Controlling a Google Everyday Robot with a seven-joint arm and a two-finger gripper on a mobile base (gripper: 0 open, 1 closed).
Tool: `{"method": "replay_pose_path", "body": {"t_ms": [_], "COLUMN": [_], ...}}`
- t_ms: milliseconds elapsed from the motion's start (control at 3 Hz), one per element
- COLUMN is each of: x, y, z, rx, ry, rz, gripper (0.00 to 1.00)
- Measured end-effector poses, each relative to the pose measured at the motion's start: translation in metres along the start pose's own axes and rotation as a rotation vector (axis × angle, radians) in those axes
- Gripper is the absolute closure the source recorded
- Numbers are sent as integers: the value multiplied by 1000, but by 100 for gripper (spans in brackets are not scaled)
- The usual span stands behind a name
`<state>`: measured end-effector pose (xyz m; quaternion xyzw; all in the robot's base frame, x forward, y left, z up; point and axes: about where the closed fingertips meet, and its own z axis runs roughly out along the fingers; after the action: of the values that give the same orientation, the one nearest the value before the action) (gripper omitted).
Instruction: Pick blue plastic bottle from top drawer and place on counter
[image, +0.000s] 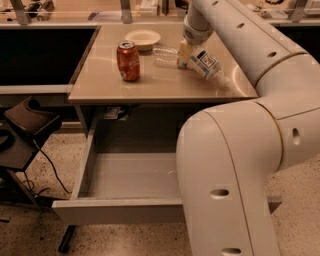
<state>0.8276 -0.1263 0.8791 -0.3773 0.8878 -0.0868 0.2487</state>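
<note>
The blue plastic bottle (206, 63), pale with a white label and a dark square mark, hangs tilted low over the right side of the counter (150, 85), its white cap pointing down to the right. My gripper (186, 54) comes down from above and is shut on the bottle's upper end. The top drawer (117, 210) stands pulled open under the counter. The part of its floor that shows is bare, and my arm hides its right side.
A red can (128, 61) stands on the counter's left middle. A white bowl (143, 38) sits at the back. A clear water bottle (164, 54) lies just left of my gripper. A dark chair (25, 130) and cables are on the floor to the left.
</note>
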Motion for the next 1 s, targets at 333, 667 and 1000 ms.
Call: {"method": "replay_pose_path", "body": {"t_ms": [333,667,1000], "x": [-2,-4,-4], "y": [14,17,17], "z": [17,21,21], "rx": [-47,-51,-51], "ry": [-61,-65,-65], "rz": [-42,-47,-47], "gripper": [82,58,35]}}
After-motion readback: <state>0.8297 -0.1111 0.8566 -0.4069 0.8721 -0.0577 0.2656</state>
